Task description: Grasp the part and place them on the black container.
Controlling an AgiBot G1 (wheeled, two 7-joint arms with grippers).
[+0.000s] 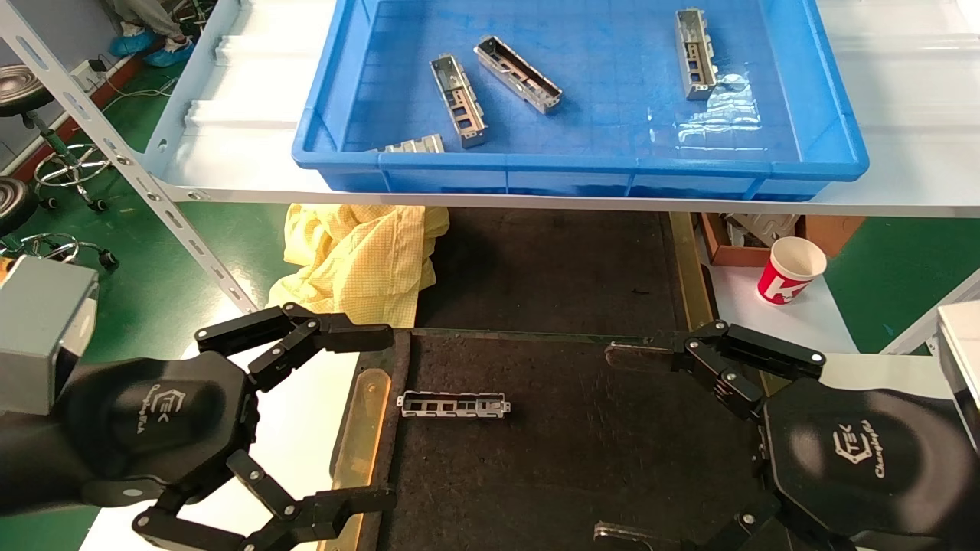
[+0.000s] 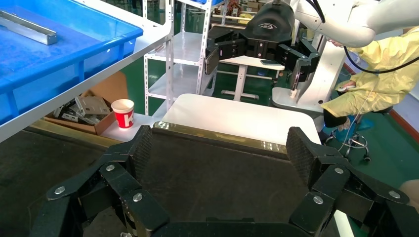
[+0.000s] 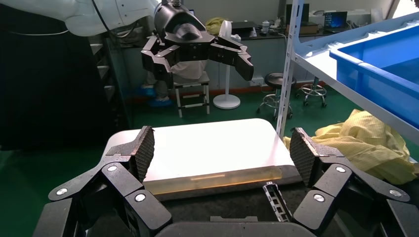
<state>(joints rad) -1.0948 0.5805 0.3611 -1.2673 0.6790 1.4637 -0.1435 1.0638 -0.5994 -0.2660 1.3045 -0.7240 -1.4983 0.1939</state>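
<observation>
Silver part (image 1: pixel 455 404) flat on black container (image 1: pixel 582 428), both grippers apparently empty

Green floor (image 1: pixel 145 306) all around a grey slotted-angle shelving unit (image 3: pixel 289 59). Beside its near upright, a crumpled yellow cloth (image 1: pixel 360 256). Past the unit's left side, black round stools (image 1: pixel 23 84) on castors. Beyond it, a white pedestal table (image 2: pixel 242 64) and a far desk with monitors (image 3: pixel 296 19).
</observation>
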